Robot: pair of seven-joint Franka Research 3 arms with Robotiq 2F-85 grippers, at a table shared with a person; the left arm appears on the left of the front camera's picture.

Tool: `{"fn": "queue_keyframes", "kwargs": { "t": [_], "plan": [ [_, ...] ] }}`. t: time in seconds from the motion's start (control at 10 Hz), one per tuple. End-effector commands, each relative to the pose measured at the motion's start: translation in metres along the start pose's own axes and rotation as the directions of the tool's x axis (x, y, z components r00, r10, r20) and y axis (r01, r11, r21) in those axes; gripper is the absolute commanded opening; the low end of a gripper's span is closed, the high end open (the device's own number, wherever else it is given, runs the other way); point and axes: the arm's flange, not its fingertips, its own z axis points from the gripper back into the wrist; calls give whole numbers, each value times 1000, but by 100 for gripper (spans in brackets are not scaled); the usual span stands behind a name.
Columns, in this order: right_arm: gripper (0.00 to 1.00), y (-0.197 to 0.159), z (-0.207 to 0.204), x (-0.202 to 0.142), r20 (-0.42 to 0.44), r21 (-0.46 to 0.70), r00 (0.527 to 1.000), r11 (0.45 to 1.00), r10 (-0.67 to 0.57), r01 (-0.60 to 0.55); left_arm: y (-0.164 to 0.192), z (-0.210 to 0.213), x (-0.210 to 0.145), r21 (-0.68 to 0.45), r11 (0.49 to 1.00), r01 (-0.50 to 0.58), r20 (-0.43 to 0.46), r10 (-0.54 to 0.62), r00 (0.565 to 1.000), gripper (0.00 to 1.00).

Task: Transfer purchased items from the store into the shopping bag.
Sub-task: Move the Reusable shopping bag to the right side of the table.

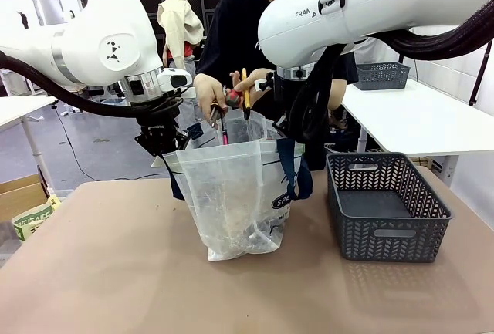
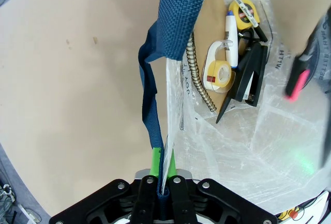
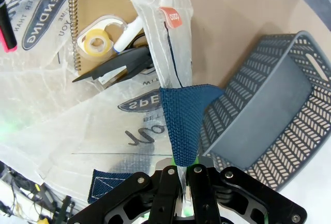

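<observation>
Currently: left hand (image 2: 163, 162) is pinched tight on the shopping bag (image 1: 231, 187), green pads clamping the film rim together with the left navy strap (image 2: 155, 79). Right hand (image 3: 183, 164) does the same on the bag's opposite rim, jaws closed on film and the right navy strap (image 3: 183, 120). The bag stands on the worktop (image 1: 116, 272), its mouth pulled open between the two hands.

Inside the bag, at the bottom:
- tan spiral notebook (image 2: 207, 22), flat against the bag wall
- clear tape dispenser (image 2: 218, 71) lying on the notebook
- white marker (image 2: 231, 38) just beside the dispenser
- yellow tape measure (image 2: 244, 14) next to the marker
- black stapler (image 2: 248, 79) touching the dispenser

Person's hands (image 1: 208, 91) are over the bag mouth, holding pens (image 1: 245, 91). A yellow one is upright and a pink-tipped one (image 1: 224, 129) points down into the opening.

The dark grey lattice basket (image 1: 386, 210) sits on the worktop right of the bag, near it, with a gap between them in the front view.
</observation>
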Motion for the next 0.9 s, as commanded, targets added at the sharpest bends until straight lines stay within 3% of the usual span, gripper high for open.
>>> {"fn": "queue_keyframes", "kwargs": {
  "t": [0.0,0.8],
  "plan": [
    [0,-1,-1,0,-1,-1,1000,1000,-1,1,0,0,0,0,1000,-1,-1,1,1000,0],
    [0,-1,-1,0,-1,-1,1000,1000,-1,1,0,0,0,0,1000,-1,-1,1,1000,0]
  ]
}}
